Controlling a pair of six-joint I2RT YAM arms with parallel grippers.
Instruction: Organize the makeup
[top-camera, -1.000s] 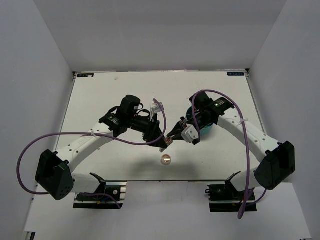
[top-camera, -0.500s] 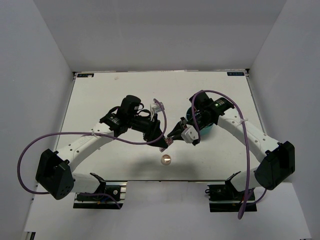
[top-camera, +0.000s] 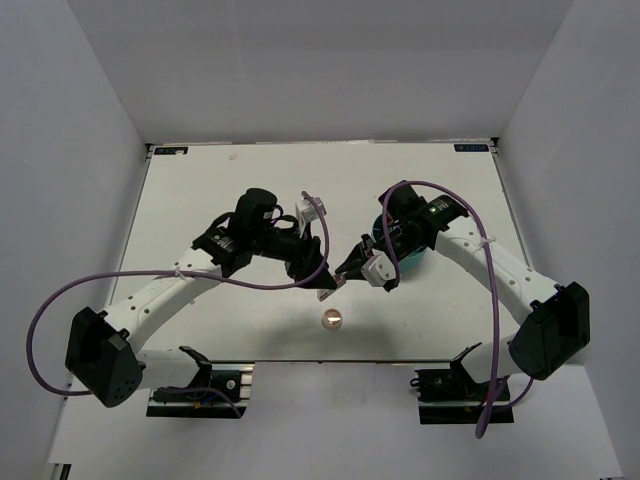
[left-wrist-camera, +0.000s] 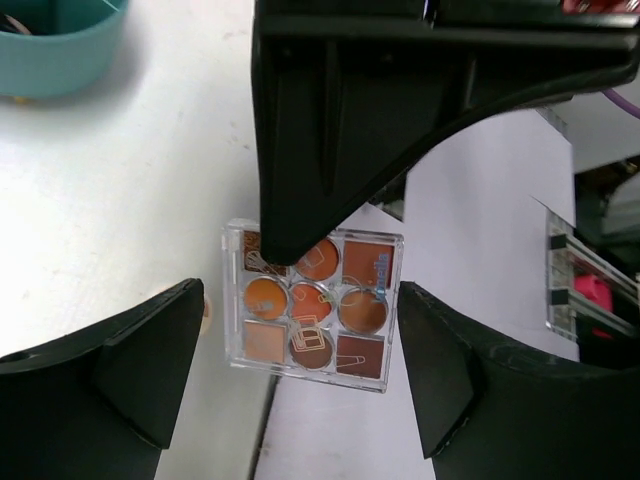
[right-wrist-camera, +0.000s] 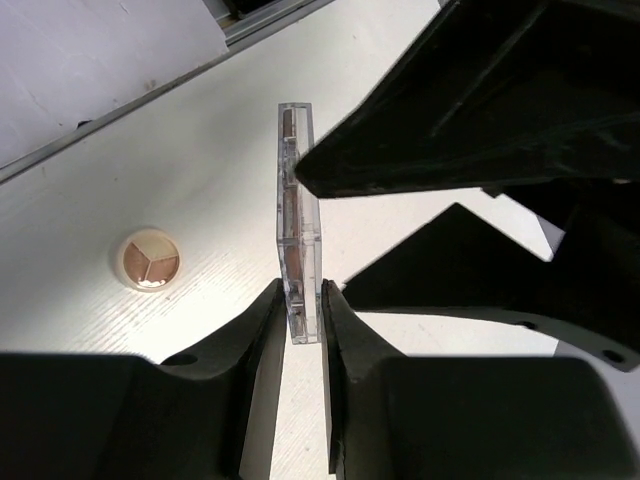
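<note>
Left arm shifts toward upper left since a second ago. Left gripper (left-wrist-camera: 300, 298) is spread wide and holds nothing. Square clear palette of orange-brown pans (left-wrist-camera: 312, 305) sits mid-frame, pinched edge-on by right gripper (right-wrist-camera: 300, 300). Handover looks done. Round pinkish compact (top-camera: 331, 319) waits below.

Pans in the square clear-plastic palette (left-wrist-camera: 312, 305) run orange, rust and dark brown, 3x3 grid. The small round cream compact (right-wrist-camera: 150, 260) shows three tan-pink wedges. The round plastic container (left-wrist-camera: 50, 65) is plain teal.
</note>
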